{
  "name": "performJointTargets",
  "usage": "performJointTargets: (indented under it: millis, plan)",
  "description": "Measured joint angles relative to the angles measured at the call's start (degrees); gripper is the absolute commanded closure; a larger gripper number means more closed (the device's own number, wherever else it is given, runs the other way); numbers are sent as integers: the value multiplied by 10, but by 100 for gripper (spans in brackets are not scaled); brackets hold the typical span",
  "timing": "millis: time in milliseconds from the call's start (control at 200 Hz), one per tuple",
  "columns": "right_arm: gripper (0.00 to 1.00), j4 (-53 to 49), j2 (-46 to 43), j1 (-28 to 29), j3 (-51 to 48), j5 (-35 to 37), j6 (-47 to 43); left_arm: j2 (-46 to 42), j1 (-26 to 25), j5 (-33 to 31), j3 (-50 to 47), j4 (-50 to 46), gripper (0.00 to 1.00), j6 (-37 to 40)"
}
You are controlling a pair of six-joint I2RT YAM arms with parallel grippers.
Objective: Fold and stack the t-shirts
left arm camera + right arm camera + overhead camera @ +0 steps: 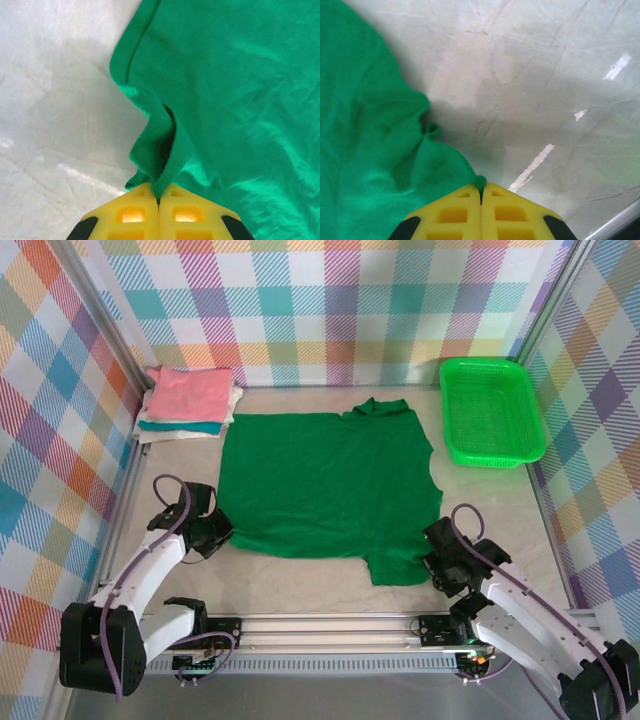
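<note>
green t-shirt (330,480) flat, jaws pinching edges

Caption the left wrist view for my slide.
Left gripper pinching an edge of the green t-shirt on the pale table.

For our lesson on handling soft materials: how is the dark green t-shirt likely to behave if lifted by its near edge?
Probably floppy: the dark green t-shirt bunches into a ridge where the left tool pinches it. Likely light, being thin cloth lying flat on the table. Lifted, it would probably sag between the left tool and the right tool.
</note>
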Motion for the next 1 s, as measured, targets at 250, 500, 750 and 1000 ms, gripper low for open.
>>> performJointTargets:
  millis: [250,500,750,1000]
  plan:
    - [100,-28,-19,0,51,22,-56,-58,0,8,-24,-55,100,-23]
    - [100,-45,-46,0,95,47,-114,-98,0,15,-23,-87,100,-27]
    - [100,-37,-32,-1,139,73,-183,-87,4,21,8,-97,100,-17]
    - [100,35,46,-45,173,66,-266,5,28,38,50,-54,100,12]
